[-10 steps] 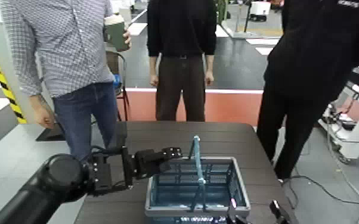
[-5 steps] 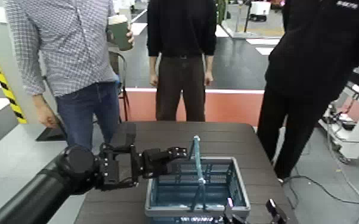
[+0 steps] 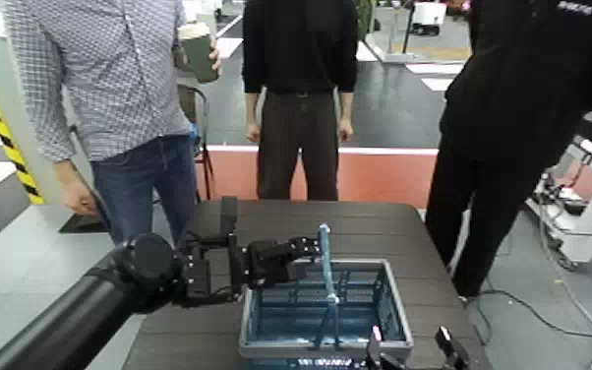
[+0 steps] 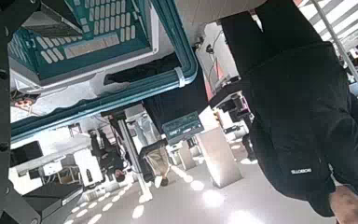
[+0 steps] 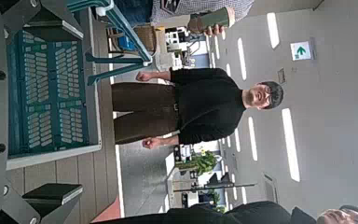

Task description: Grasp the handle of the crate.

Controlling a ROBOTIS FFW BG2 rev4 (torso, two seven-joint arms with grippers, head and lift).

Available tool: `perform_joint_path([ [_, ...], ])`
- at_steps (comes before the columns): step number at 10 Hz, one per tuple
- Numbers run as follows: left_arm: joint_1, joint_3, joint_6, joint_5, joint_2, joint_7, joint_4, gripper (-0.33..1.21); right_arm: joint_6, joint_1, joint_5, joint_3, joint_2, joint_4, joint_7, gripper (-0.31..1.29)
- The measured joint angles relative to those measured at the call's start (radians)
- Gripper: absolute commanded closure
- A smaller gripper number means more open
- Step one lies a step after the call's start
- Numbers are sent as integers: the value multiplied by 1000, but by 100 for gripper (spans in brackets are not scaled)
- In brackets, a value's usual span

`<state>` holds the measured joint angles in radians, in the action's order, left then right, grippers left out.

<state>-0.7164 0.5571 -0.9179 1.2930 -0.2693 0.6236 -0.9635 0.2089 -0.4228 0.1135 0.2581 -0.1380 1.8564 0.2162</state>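
The crate (image 3: 390, 307), with a light grey rim and teal mesh walls, sits on the dark table near me. Its teal handle (image 3: 325, 266) stands upright across the middle. My left gripper (image 3: 307, 246) is open at the handle's top, on its left side. In the left wrist view the handle (image 4: 112, 98) runs across between the two fingers, above the crate (image 4: 93, 33). My right gripper (image 3: 410, 346) is open and low at the crate's near right corner. The right wrist view shows the crate (image 5: 51, 89) and the handle (image 5: 121, 33) beyond the open fingers.
Three people stand at the table's far side: one in a checked shirt (image 3: 103, 79) holding a cup (image 3: 197, 51), one in black (image 3: 298, 89) in the middle, one in black (image 3: 516, 128) at the right. The brown table (image 3: 379, 231) extends beyond the crate.
My left arm has reached to the right, bringing its gripper from left of the crate up to the handle's top. The right gripper has shifted slightly. The crate has not moved.
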Motion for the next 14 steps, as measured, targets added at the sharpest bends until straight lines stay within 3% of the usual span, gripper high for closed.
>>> perform_joint_path([
  [8,-17,53,-1,79,46,-9,30,21,-2,5,3,1,0,-5,-6,15],
  [9,-21,63,1,89,47,-9,36,38,-1,6,3,1,0,-6,-6,15],
  [10,-24,77,4,108,47,-7,42,69,1,7,4,1,-1,-8,-7,15],
  [12,-30,91,10,127,49,-6,51,100,3,8,6,2,-3,-9,-8,15],
  [14,-34,95,14,130,49,0,56,113,3,10,7,2,-3,-10,-9,15],
])
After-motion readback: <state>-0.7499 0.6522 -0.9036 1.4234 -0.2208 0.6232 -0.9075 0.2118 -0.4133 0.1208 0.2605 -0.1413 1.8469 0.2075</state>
